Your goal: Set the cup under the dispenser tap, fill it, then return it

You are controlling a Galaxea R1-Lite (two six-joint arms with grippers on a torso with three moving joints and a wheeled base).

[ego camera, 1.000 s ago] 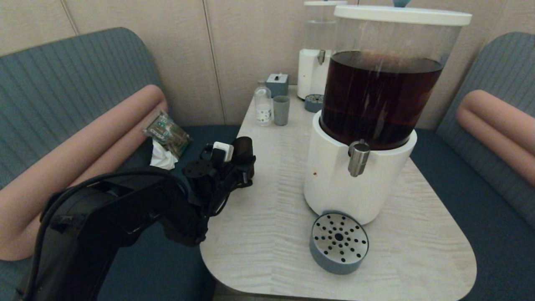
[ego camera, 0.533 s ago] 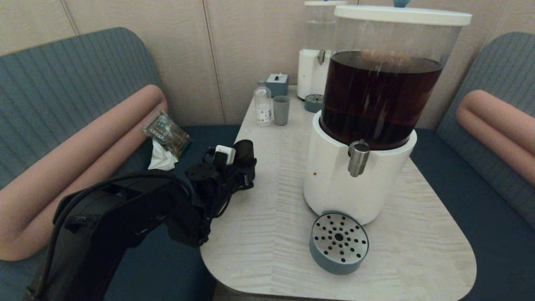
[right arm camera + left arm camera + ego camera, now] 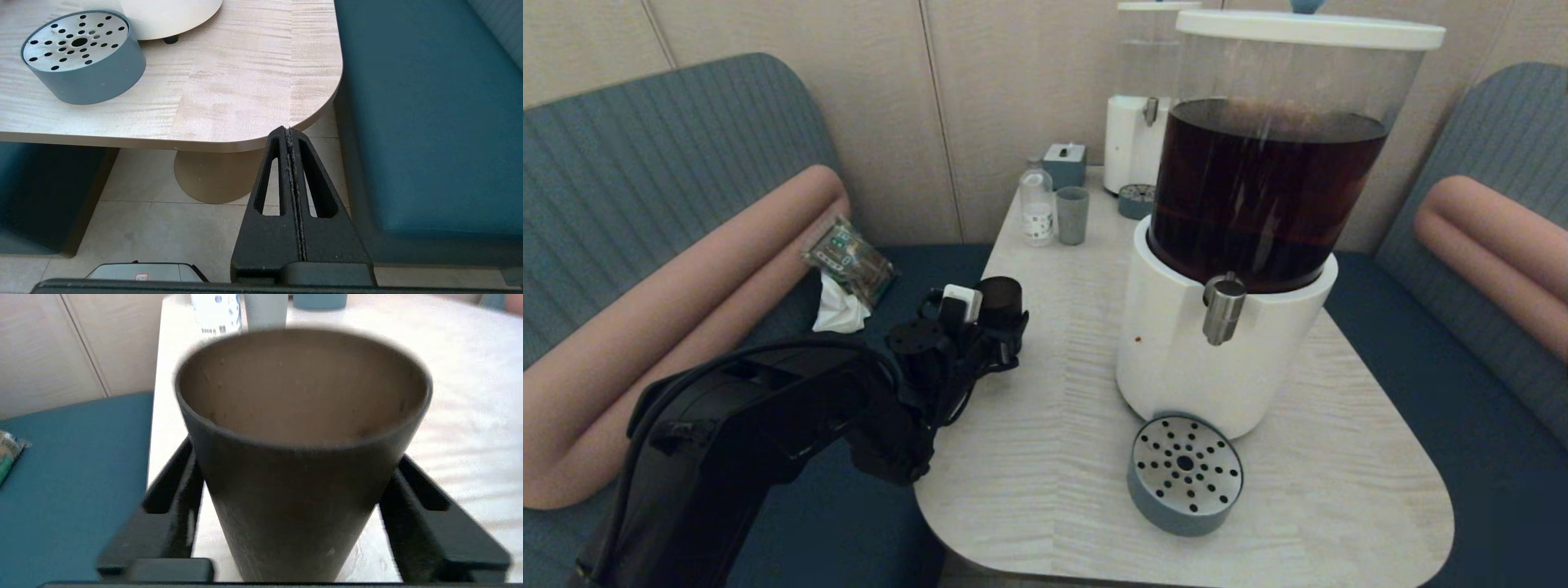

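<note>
Head view: the left gripper is letting go of the cup at the table's left edge, well apart from the dispenser tap; filling remains. Left wrist view: fingers open around the seemingly empty cup. Right wrist view: the right gripper, closed, is parked below the table's near right corner.

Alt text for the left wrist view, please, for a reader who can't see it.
The left tool is letting go of the cup, dark and empty, upright between its two black fingers at the table's left edge. Behind the cup stand a bottle and a grey cup; a teal seat lies beside the table.
</note>
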